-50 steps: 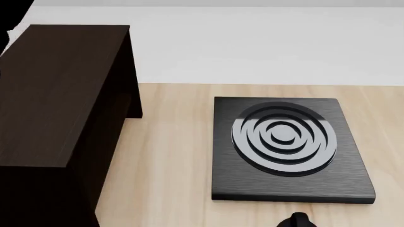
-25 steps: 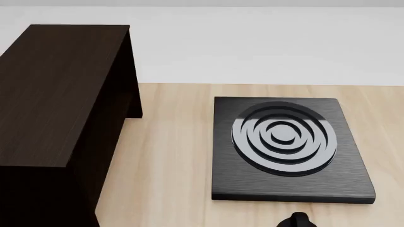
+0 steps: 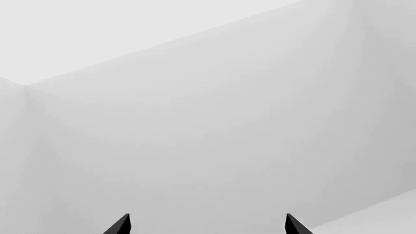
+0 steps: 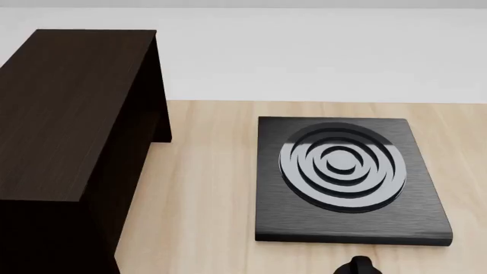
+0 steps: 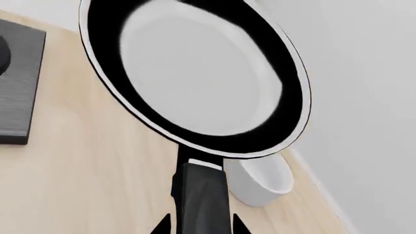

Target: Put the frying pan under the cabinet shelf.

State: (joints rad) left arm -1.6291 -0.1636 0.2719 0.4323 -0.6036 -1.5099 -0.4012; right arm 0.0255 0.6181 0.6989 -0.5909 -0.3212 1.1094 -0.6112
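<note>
Through the right wrist camera we see the pan (image 5: 195,73) held above the table (image 5: 85,170), its handle (image 5: 200,200) running straight back between the right gripper's (image 5: 198,228) fingers, which are clamped on it; the bowl of the pan points away from the wrist. A white bowl (image 5: 263,183) sits on the table below it, the hob (image 5: 16,83) off to one side. From the head, the cabinet (image 4: 68,114) stands left of the hob on pale wood, with a plain white room behind. Our left gripper's (image 3: 206,225) tips are apart, facing bare wall.
</note>
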